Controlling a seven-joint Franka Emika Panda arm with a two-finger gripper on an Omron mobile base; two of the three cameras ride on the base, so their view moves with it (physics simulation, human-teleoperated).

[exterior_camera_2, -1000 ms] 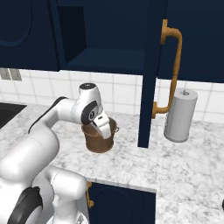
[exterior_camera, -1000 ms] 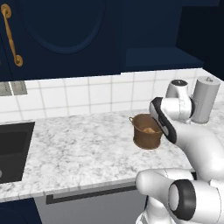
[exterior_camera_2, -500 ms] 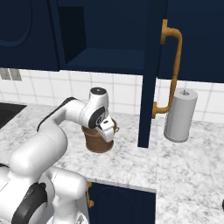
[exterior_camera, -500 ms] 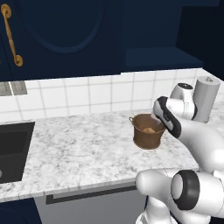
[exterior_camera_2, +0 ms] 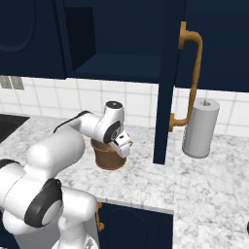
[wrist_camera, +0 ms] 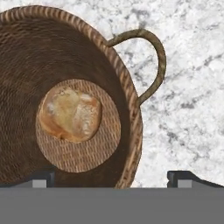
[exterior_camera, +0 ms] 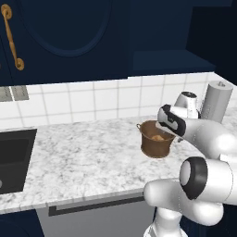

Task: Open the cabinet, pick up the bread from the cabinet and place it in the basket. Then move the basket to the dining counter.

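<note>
The copper-brown basket (exterior_camera: 156, 147) (exterior_camera_2: 107, 158) stands on the marble worktop, and the golden-brown bread (wrist_camera: 70, 113) (exterior_camera: 159, 137) lies on its woven floor (wrist_camera: 87, 153). My gripper (wrist_camera: 113, 178) (exterior_camera_2: 124, 149) (exterior_camera: 170, 129) hovers just above the basket's rim on the side of one loop handle (wrist_camera: 153, 57). It is open and holds nothing: one fingertip is over the inside, the other over the worktop. The navy cabinet (exterior_camera_2: 116, 44) is open, its door (exterior_camera_2: 165, 82) swung out edge-on with the brass handle (exterior_camera_2: 192, 78). The dining counter is out of view.
A tall grey cylinder (exterior_camera: 217, 102) (exterior_camera_2: 200, 127) stands right of the basket by the tiled wall. The open door hangs between them at head height. A black sink (exterior_camera: 14, 157) lies far left. A closed cabinet door (exterior_camera: 65, 37) has a brass handle (exterior_camera: 10, 37).
The hand has sunk slightly and shifted toward the basket's handle side while the elbow swung. The jaws stay wide open. Basket and bread have not moved.
</note>
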